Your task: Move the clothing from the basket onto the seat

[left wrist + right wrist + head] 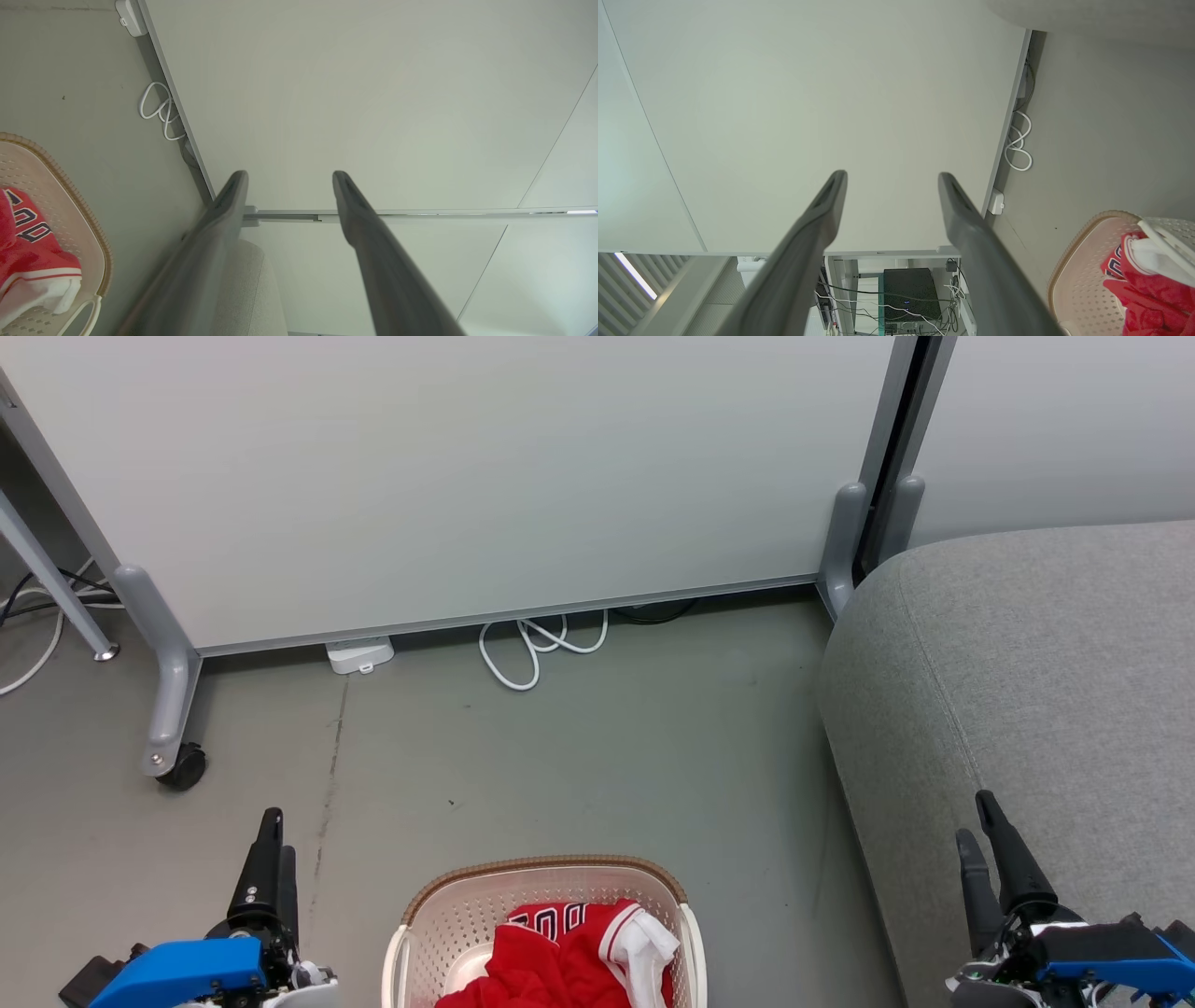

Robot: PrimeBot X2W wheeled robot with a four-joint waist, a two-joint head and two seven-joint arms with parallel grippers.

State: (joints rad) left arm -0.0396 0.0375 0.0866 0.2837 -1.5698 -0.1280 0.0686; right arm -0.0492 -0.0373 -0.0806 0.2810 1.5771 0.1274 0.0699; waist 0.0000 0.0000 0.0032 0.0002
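The red clothing (560, 963) lies crumpled in the basket (434, 933), which stands on the floor (607, 756) at the bottom middle of the head view, between the two arms. The heap has no clear long axis. A white panel sits on its right side, and the frame's edge cuts off its near part.

The left end effector (277, 835) hangs just left of the basket, fingers apart and empty. The right end effector (976, 819) is also spread wide with nothing between its fingers. It hovers over the left edge of the grey seat (1046, 663), well apart from the basket.

Both point forward at the white partition (513, 476), so the clothing lies to the inner side of each and back toward the robot, not ahead of the fingers. The left arm looks the nearer to the heap, while the right is on the seat's side. Either would need to turn inward and dip into the basket before closing on fabric.
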